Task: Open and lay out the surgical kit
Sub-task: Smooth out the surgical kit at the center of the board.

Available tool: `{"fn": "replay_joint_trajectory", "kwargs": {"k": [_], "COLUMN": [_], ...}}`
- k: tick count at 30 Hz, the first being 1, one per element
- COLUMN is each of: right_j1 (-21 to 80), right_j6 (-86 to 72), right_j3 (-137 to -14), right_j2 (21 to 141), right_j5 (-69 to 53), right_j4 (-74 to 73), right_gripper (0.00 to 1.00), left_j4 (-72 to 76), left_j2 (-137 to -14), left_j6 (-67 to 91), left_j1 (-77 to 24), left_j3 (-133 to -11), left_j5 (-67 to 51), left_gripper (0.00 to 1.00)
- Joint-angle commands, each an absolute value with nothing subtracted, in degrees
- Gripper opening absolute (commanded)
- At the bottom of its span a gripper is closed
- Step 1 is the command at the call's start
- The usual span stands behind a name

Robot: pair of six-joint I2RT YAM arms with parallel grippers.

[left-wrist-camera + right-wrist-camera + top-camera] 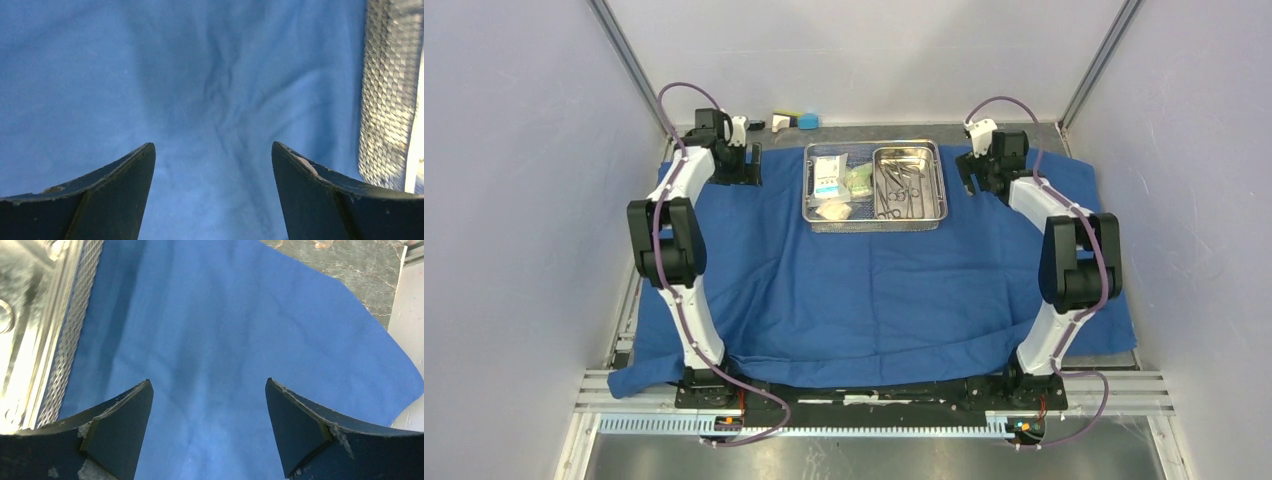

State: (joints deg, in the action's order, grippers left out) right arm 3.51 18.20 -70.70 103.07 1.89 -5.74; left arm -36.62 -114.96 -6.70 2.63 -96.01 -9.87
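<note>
The left gripper (212, 150) is released, its two dark fingers spread wide over bare cloth with nothing between them, and the right gripper (207, 385) stands the same way, jaws apart and empty. The steel wire-mesh basket (807, 190) sits at the far middle of the table, between the two grippers. Its right half holds the smaller steel pan (939, 180), and the slim scissor-like instruments (896, 192) lie inside that pan. Its left half holds the three small packets (828, 175), a white one at the far left, a greenish one beside it and a pale one nearer. The basket rests on the large blue cloth (874, 290), which lies spread open and nearly flat, with shallow creases. The cloth's near edge reaches the arm bases and its near left corner drapes over the rail. The left gripper hangs over the far left part of the cloth, and the basket's mesh wall shows at the right edge of its wrist view. The right gripper hangs just right of the basket, with the mesh wall at the left of its view and the cloth's far right edge beyond. Neither gripper touches the cloth. Grey table (350, 270) shows past that edge. A few small blocks (794, 121) lie on the table beyond the cloth, at the far edge near the left gripper.
</note>
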Motion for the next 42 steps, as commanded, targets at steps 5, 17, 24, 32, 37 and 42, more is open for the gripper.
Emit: {"fn": "replay_joint_trajectory", "kwargs": {"k": [5,17,24,32,37,42], "right_j1": [2.8,2.2,2.0,1.9,1.9,2.0], "right_j6": [15.2,13.4,11.8,10.3,8.7,8.1], "right_j3": [-79.9,-80.4,-79.6,-80.1,-81.8,-83.0], "right_j2": [112.0,117.1,116.6,117.1,118.9,120.6], "right_j5": [4.8,-3.1,-7.0,-10.3,-13.1,-14.0], "right_j4": [-2.6,-3.2,-2.4,-2.4,-3.1,-4.2], "right_gripper": [0.90,0.85,0.83,0.83,0.80,0.76], "left_j4": [-38.6,-31.7,-29.7,-26.9,-26.9,-26.9], "left_j2": [-124.5,-120.9,-115.4,-111.1,-114.1,-117.6], "left_j6": [-5.7,-1.3,-1.6,-2.3,-2.2,-1.2], "left_j1": [2.3,-2.2,-3.1,-3.4,-5.0,-5.7], "left_j3": [-106.0,-98.9,-91.1,-85.4,-86.6,-88.2], "left_j5": [-8.3,-14.1,-18.6,-21.5,-21.2,-20.9], "left_gripper": [0.91,0.85,0.79,0.79,0.75,0.68]}}
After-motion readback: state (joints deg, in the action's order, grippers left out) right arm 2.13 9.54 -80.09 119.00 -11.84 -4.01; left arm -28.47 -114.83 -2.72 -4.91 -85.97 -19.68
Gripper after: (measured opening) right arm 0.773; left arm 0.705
